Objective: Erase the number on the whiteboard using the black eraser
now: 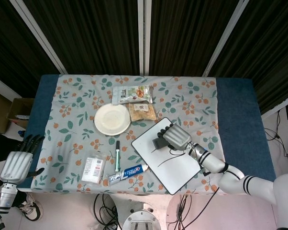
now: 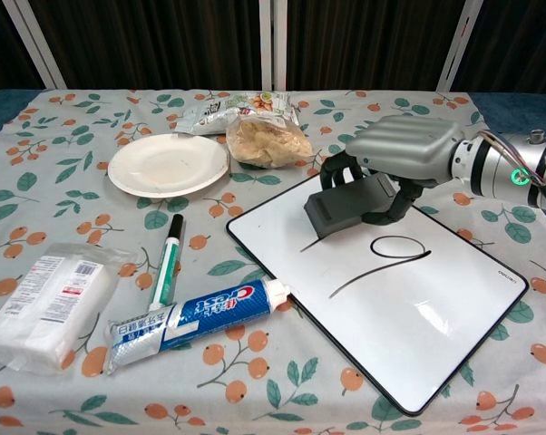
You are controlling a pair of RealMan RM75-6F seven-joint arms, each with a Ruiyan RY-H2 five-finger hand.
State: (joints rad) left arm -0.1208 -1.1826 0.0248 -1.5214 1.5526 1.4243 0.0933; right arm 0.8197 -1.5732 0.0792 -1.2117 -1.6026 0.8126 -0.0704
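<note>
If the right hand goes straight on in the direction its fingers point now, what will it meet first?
Probably nothing soon. The right hand, gripping the black block eraser over the white rectangular whiteboard, points leftward. Past the board edge lies floral tablecloth, then perhaps the white paper plate. Depth is unclear.

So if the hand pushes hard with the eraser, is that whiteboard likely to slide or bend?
The white rectangular whiteboard with the black frame looks rigid and lies flat, so it probably won't bend. It rests loose on the floral tablecloth, so it may slide or bunch the cloth. The right hand presses the black eraser near one corner, so the board may pivot.
</note>
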